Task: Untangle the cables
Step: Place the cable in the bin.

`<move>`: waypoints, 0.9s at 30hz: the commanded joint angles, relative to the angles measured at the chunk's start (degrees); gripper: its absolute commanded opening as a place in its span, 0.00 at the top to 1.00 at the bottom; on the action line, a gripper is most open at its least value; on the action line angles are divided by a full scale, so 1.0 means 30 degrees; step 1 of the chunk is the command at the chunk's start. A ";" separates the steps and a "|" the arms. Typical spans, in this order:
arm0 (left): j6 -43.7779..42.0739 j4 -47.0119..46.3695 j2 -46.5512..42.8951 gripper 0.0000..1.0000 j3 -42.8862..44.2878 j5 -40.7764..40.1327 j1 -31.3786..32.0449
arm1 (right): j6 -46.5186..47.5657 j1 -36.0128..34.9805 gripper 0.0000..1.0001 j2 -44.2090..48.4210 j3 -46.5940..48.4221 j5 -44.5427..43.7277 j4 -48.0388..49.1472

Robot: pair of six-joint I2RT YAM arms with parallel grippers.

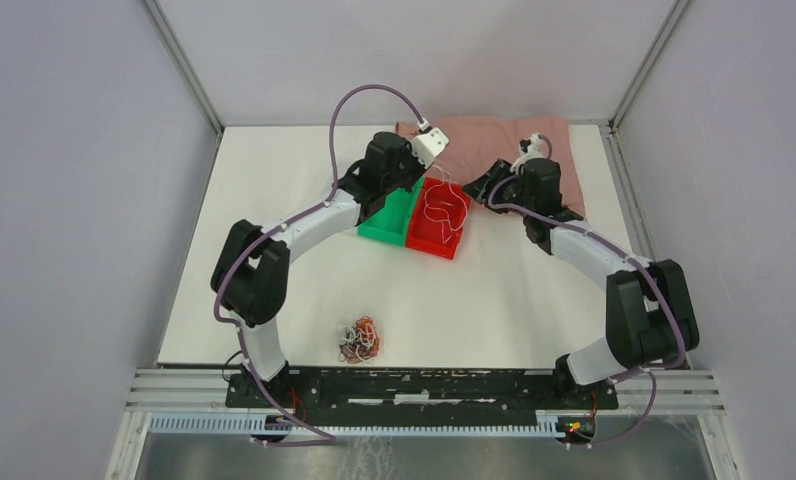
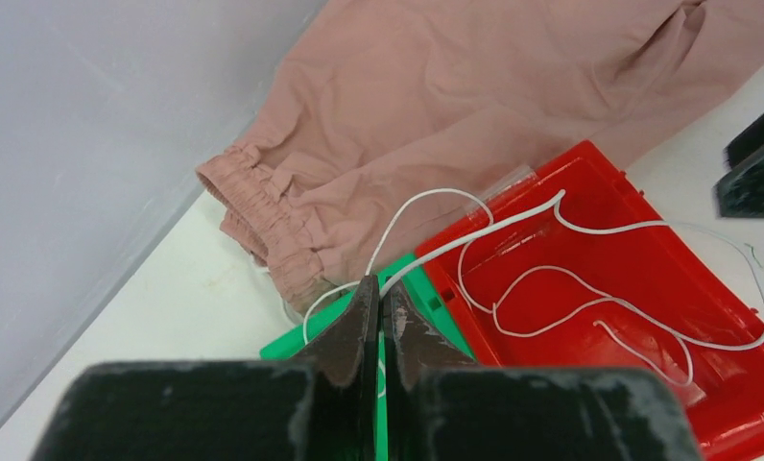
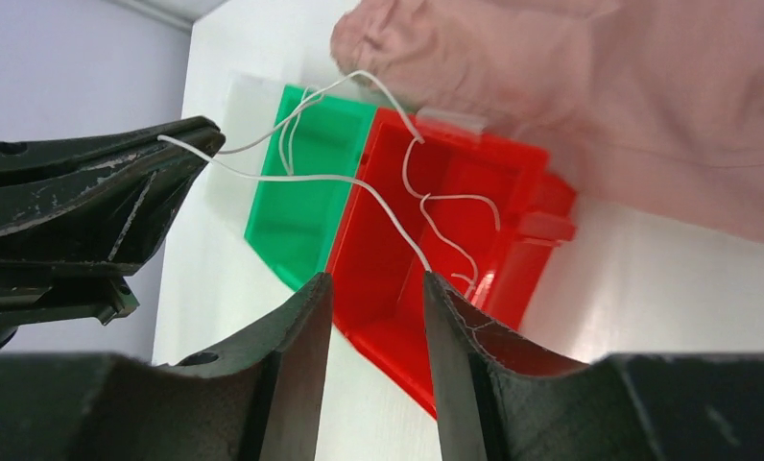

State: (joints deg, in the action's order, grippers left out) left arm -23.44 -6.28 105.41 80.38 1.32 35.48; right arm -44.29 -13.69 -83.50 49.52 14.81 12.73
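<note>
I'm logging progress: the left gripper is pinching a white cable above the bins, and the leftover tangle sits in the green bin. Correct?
Not quite. The tangle lies on the table near the arm bases, well apart from the green bin; the top external view shows it. The rest is right: the left gripper pinches a white cable.

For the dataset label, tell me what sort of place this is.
Probably a robot lab test cell: plain grey walls enclose a white table, two arms are bolted to its near edge.

Red bin (image 1: 426,238) beside green bin (image 1: 389,222) (touching), pink cloth (image 1: 494,140) behind, white table (image 1: 304,290)
</note>
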 commanded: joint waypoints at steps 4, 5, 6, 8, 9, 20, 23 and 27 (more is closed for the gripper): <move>0.0618 0.0825 -0.0444 0.97 0.0871 -0.0422 0.0139 | -0.0246 -0.0567 0.57 -0.3113 0.2665 0.3290 0.1348; 0.0473 0.0922 -0.0473 0.97 0.0864 -0.0625 0.0127 | -0.0142 -0.0695 0.59 -0.3390 0.2795 0.3468 0.1296; 0.0367 0.1010 -0.0476 0.97 0.0845 -0.0801 0.0125 | 0.0076 -0.0813 0.59 -0.3549 0.2910 0.3523 0.1169; 0.0209 0.1065 -0.0531 0.97 0.0770 -0.0906 0.0125 | 0.0548 -0.1052 0.59 -0.3822 0.3108 0.3358 0.0654; 0.0198 0.1028 -0.0582 0.97 0.0727 -0.0880 0.0125 | 0.0760 -0.1151 0.59 -0.3962 0.3286 0.3282 0.0342; 0.4083 0.1500 -0.0868 0.97 0.1974 0.2637 0.0154 | 0.1427 -0.2140 0.65 -0.5963 0.5025 0.2361 -0.0702; 0.6196 0.2067 -0.0576 0.97 0.2563 0.4242 0.0182 | 0.1306 -0.2159 0.67 -0.5556 0.4543 0.1375 -0.0678; 0.8499 0.2442 -0.0045 0.97 0.3013 0.5578 0.0549 | 0.1431 -0.1820 0.68 -0.4097 0.3124 0.0537 -0.0225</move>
State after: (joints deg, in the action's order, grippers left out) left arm -8.58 0.45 105.49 86.24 11.11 35.90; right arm -40.97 -20.14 -100.97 61.36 20.05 9.65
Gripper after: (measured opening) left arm 0.051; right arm 0.326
